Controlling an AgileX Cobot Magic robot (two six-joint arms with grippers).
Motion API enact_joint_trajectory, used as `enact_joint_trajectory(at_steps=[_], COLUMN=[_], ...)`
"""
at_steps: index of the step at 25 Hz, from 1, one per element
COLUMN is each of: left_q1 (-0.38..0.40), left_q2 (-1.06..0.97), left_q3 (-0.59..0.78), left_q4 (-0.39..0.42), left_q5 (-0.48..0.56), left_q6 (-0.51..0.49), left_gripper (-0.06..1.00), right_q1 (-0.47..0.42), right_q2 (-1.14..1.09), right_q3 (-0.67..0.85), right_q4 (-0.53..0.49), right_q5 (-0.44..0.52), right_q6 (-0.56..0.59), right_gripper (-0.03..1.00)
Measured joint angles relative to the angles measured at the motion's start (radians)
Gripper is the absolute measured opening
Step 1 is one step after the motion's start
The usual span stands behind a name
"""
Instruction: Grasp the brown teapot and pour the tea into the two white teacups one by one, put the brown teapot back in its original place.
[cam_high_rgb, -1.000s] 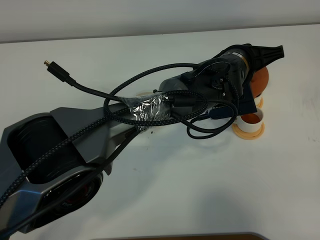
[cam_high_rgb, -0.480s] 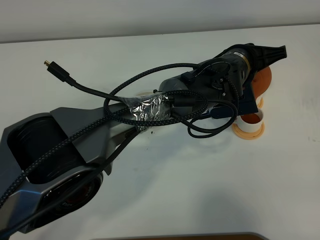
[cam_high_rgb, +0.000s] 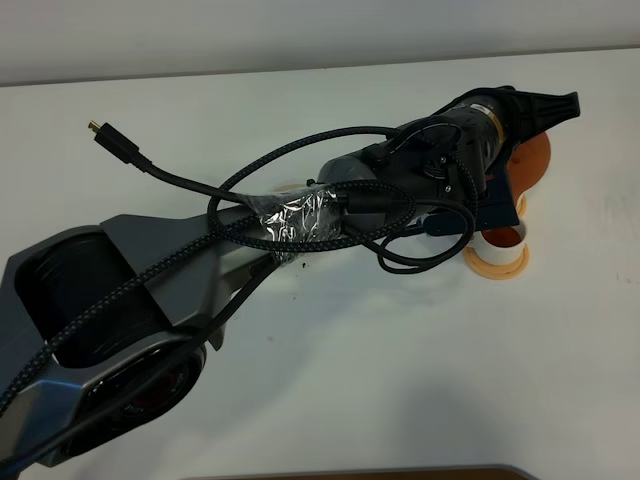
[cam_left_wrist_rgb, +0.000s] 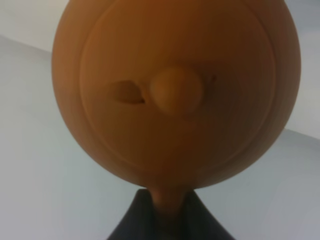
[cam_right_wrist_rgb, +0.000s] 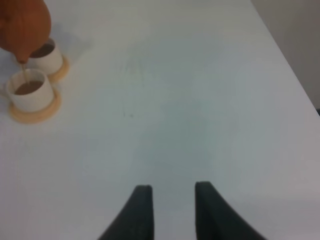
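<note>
Left gripper (cam_left_wrist_rgb: 167, 220) pinches brown teapot (cam_left_wrist_rgb: 175, 90) handle; thin stream (cam_right_wrist_rgb: 23, 72) into cup (cam_right_wrist_rgb: 31, 92) (right-wrist view only).

Round reddish-brown teapot (cam_high_rgb: 533, 160) aloft at upper right of the exterior view, tipped spout-down, trickling tea into lower white teacup (cam_right_wrist_rgb: 30, 89). Upper white teacup (cam_right_wrist_rgb: 46, 55) just beside, already holding tea. Both on orange saucers (cam_right_wrist_rgb: 36, 113).
</note>
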Motion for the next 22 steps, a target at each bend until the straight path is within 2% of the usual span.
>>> enact_joint_trajectory(at_steps=[22], left_q1=[0.000], left_q2=[0.000], left_q3=[0.000], left_q4=[0.000], left_q5=[-0.005], left_q6=[0.011], left_gripper=[0.14], right_q1=[0.000], right_q2=[0.000], right_q3=[0.000], right_q4=[0.000], right_q5=[0.000], right_q6=[0.000], right_gripper=[0.24])
